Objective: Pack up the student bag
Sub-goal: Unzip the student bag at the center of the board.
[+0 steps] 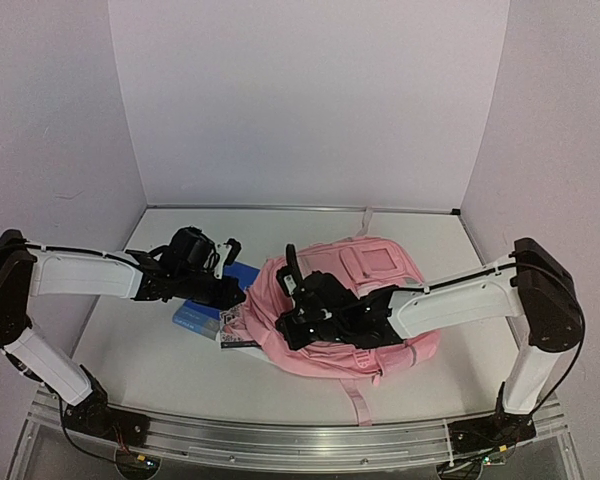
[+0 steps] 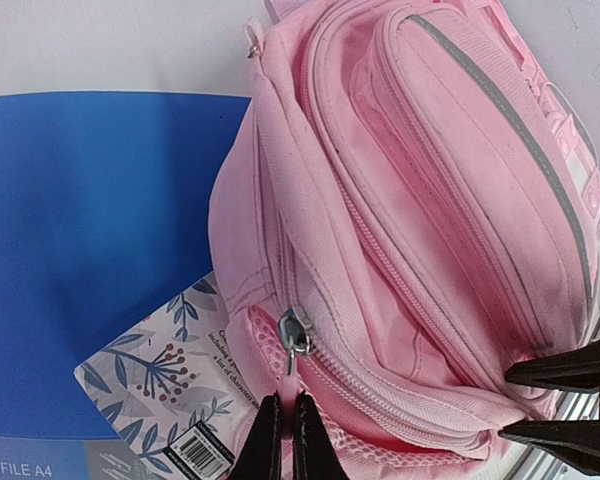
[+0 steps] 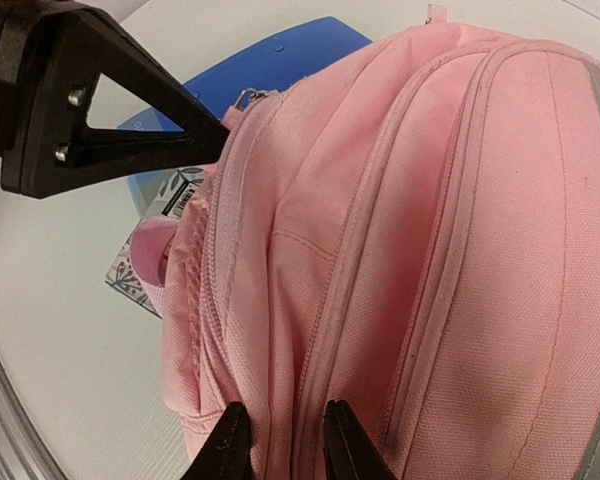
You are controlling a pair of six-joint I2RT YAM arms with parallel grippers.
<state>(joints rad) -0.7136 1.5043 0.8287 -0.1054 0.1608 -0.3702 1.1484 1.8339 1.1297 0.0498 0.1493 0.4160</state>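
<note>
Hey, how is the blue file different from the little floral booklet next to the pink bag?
The blue file is plain and much larger; the floral booklet is small, pale, printed with leaves and berries, with a barcode. The blue file lies underneath, mostly uncovered; the floral booklet rests on it, one end hidden by the student bag. Both lie flat beside the bag.

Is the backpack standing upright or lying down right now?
Lying down: the student bag rests on the table, front pockets facing up.
</note>
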